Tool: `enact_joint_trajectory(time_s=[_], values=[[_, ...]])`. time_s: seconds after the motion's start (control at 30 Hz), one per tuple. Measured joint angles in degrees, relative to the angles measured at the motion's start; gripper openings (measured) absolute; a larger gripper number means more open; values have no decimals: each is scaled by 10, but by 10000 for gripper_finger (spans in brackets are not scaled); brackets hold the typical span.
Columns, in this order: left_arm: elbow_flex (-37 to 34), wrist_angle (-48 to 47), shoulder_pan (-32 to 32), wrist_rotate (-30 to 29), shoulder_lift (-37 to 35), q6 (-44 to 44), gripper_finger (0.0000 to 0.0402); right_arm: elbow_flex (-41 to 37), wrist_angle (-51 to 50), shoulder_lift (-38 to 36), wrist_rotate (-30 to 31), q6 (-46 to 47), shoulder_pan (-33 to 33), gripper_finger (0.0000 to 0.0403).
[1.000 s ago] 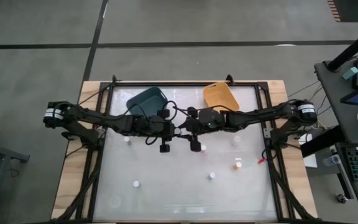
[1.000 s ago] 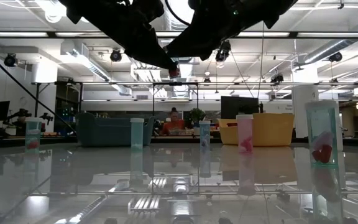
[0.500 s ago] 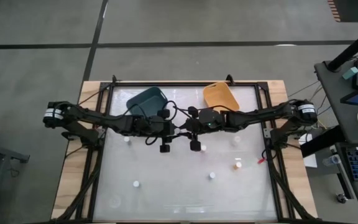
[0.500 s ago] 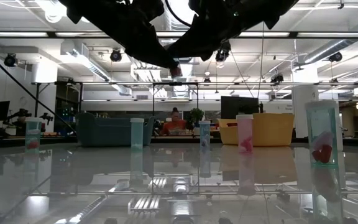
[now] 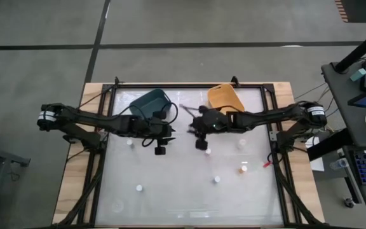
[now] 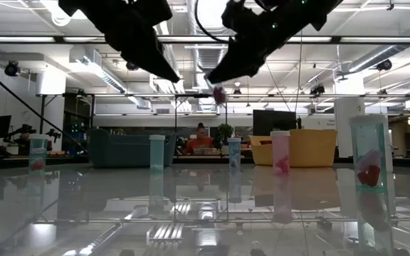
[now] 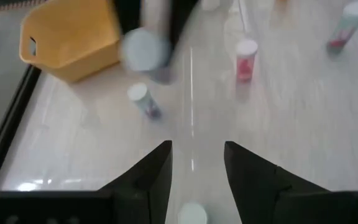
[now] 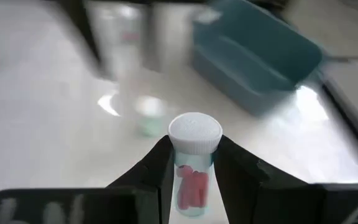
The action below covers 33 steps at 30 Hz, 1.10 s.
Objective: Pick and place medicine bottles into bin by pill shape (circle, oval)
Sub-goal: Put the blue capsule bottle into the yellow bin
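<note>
Seen from above, over the pale table (image 5: 170, 198), the arms that had met at centre half a second earlier had drawn apart: left gripper (image 5: 160, 150) below the teal bin (image 5: 148, 102), right gripper (image 5: 201, 142) below the yellow bin (image 5: 224, 97). The left wrist view showed its fingers spread and empty. In the right wrist view the fingers clamped a medicine bottle (image 8: 191, 180), long axis across them, white cap pointing up, so the handover looked done.
</note>
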Motion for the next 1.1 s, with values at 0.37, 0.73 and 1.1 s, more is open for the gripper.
enact_joint_trajectory(time_s=[0.37, 0.73, 1.1], values=[[-1, -3, 0, 2, -14, 0, 130, 8, -159, -44, 120, 47, -141, 93], [-1, -3, 0, 2, -14, 1, 130, -76, -38, -81, 138, 57, -202, 93], [-2, -3, 0, -11, -14, 1, 130, -198, 97, -125, 140, 101, -203, 93]])
